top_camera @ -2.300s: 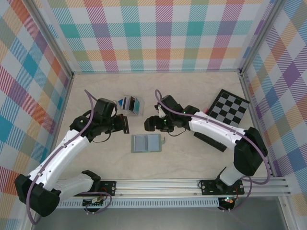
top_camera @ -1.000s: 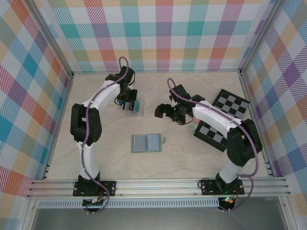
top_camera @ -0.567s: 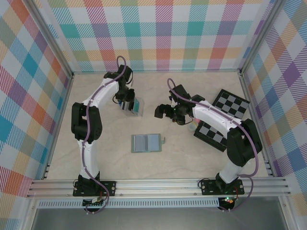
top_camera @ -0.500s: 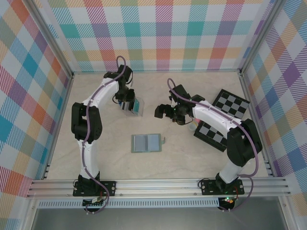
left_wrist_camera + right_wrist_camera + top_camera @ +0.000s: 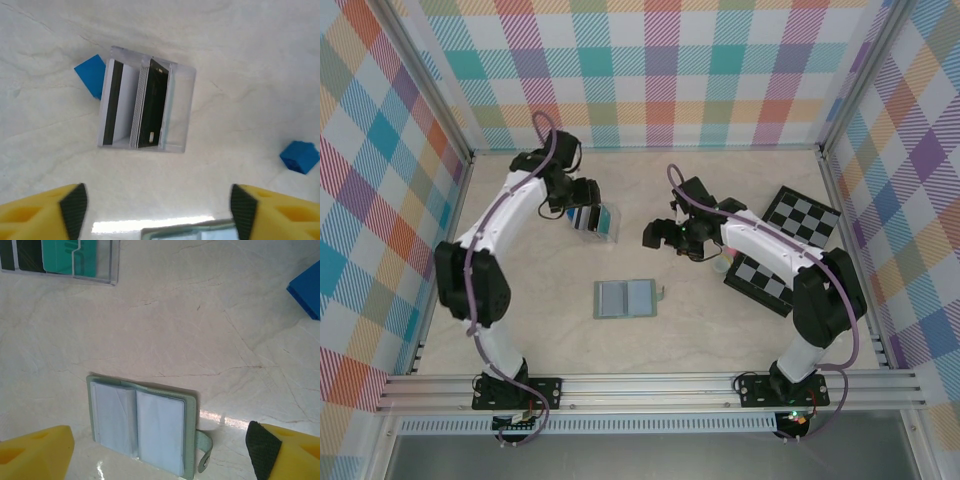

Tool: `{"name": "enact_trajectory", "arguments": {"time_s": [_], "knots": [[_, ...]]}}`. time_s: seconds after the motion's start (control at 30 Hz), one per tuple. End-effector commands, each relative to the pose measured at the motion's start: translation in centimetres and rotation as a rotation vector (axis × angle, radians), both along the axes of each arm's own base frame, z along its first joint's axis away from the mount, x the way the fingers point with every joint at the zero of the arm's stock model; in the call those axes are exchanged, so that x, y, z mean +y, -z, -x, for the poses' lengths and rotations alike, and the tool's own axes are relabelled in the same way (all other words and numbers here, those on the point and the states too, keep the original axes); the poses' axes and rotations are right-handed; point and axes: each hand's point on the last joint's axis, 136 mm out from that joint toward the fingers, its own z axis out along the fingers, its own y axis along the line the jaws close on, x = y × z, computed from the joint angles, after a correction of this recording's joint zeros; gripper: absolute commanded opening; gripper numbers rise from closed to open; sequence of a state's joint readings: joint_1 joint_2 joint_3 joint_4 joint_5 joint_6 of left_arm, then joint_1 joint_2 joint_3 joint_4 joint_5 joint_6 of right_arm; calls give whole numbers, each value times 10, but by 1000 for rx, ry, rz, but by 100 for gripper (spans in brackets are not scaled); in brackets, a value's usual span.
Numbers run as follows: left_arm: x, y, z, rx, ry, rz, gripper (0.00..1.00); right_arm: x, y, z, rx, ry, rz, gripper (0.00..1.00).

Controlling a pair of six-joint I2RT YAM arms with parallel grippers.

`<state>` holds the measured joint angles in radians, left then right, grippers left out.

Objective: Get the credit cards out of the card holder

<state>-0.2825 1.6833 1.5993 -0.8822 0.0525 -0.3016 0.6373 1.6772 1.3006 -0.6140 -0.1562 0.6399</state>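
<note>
The card holder (image 5: pixel 627 298) lies open and flat at mid-table, its pale blue-grey panels up and its snap tab to the right; it is also in the right wrist view as the card holder (image 5: pixel 142 427). Whether a card sits in its pockets I cannot tell. Black, white and teal cards stand upright in a clear stand (image 5: pixel 597 222), seen from above as the stand (image 5: pixel 145 107). My left gripper (image 5: pixel 582 197) hovers just behind that stand, jaws open (image 5: pixel 156 212) and empty. My right gripper (image 5: pixel 653 235) hangs open (image 5: pixel 160 455) behind and to the right of the holder, touching nothing.
One checkered board lies at the right under the right arm. Small blue blocks (image 5: pixel 91 75) (image 5: pixel 299 156) sit on either side of the stand. Plaid walls close in three sides.
My left gripper has opened and moved toward the back of the table, to the clear stand. The right arm has stayed almost still. The card holder has not moved.
</note>
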Motion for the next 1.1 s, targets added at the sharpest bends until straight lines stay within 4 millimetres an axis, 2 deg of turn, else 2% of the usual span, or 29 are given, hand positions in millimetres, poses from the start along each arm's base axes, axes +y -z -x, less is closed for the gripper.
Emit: {"name": "enact_trajectory", "arguments": {"time_s": [0.0, 0.13, 0.27, 0.37, 0.43, 0.63, 1.07], "knots": [[19, -5, 17, -46, -92, 61, 87, 14, -4, 11, -51, -47, 72, 88], [39, 4, 45, -57, -166, 84, 95, 39, 9, 32, -30, -75, 109, 82], [49, 19, 72, -15, -213, 106, 100, 60, 28, 55, 17, -102, 165, 79], [53, 32, 89, 22, -238, 131, 100, 66, 44, 66, 57, -91, 222, 76], [55, 38, 97, 40, -251, 137, 100, 62, 55, 67, 67, -67, 275, 73], [53, 46, 105, 57, -260, 163, 100, 43, 77, 66, 85, -27, 397, 73], [49, 60, 115, 125, -217, 148, 100, 55, 102, 66, 159, -84, 445, 67]]}}
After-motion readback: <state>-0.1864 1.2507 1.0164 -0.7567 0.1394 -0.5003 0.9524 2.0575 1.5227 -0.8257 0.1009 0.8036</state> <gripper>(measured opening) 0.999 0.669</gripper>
